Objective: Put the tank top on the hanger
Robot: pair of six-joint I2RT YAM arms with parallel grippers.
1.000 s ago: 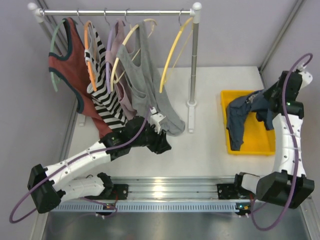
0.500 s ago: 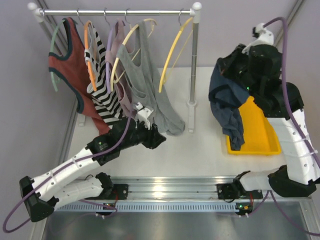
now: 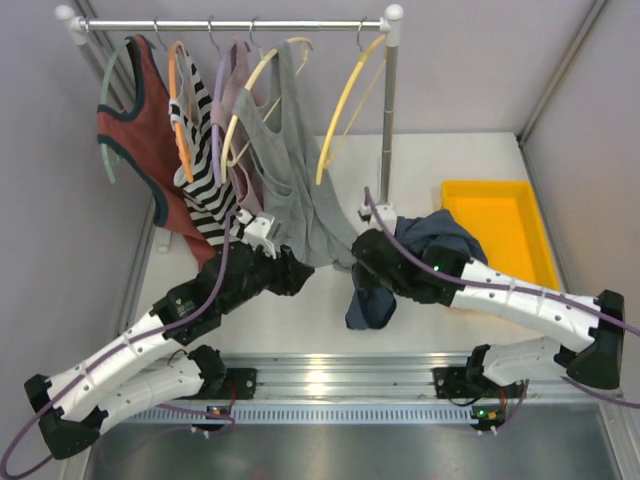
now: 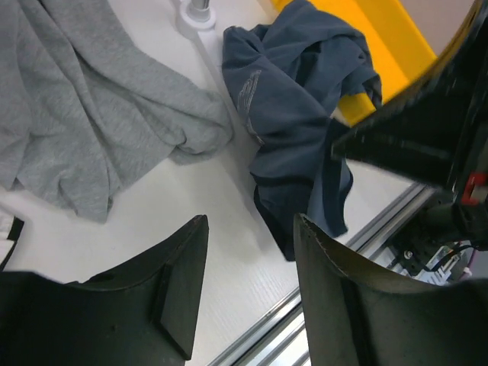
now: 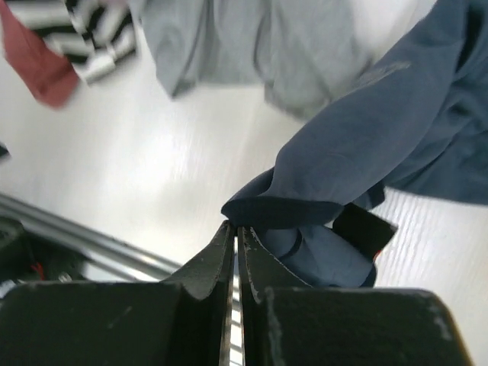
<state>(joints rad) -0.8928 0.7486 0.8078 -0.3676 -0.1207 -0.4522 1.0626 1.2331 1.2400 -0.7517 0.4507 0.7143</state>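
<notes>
The navy blue tank top (image 3: 432,236) hangs bunched from my right gripper (image 3: 372,262), over the table just in front of the rack pole. In the right wrist view the jaws (image 5: 236,227) are shut on a fold of its dark trim, and the cloth (image 5: 366,145) drapes away to the right. My left gripper (image 3: 300,274) is open and empty, well above the table just left of the tank top (image 4: 297,114); its fingers (image 4: 179,282) frame bare table. The bright yellow hanger (image 3: 345,110) hangs empty at the right end of the rail.
The rail holds a rust-red top (image 3: 140,140), a striped top (image 3: 205,190) and a grey top (image 3: 290,170) whose hem trails on the table (image 4: 84,114). The rack pole's base (image 3: 380,208) stands beside the tank top. A yellow bin (image 3: 505,240) sits at the right.
My right arm has swung the tank top from over the yellow bin down and left to the table's middle. My left gripper has drifted slightly left toward the grey top.
</notes>
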